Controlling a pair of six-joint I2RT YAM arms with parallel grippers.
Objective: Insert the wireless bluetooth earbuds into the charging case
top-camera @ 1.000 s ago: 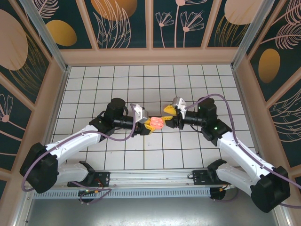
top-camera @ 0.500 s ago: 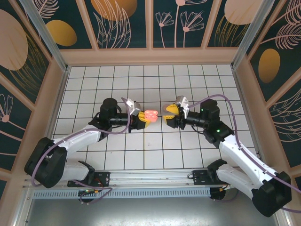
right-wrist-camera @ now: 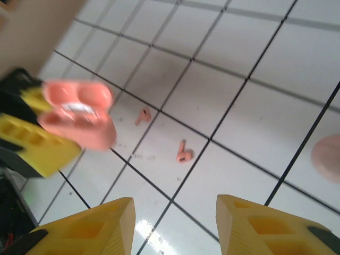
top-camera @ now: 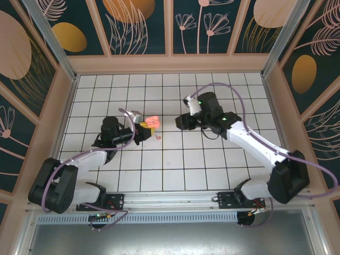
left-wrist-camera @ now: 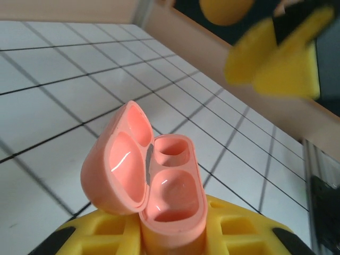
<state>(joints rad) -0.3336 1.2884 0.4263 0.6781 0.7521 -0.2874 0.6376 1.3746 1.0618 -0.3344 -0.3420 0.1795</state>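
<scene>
Right wrist: earbuds [right-wrist-camera: 183, 154] lie on open tiles [right-wrist-camera: 223, 111] near charging case [right-wrist-camera: 79, 114].

No lettering, number, brand or sign is showing legibly anywhere. The case [left-wrist-camera: 169, 197] is presenting plain pink plastic, and the walls [top-camera: 212, 26] are carrying only drawn plants.

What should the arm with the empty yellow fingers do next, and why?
Probably lower the open right gripper onto the nearer tiny pale-pink earbud and pinch it: it and the other earbud lie loose on the white tiled table, and the salmon-pink plastic charging case, held open in the left gripper, has two empty wells.
</scene>
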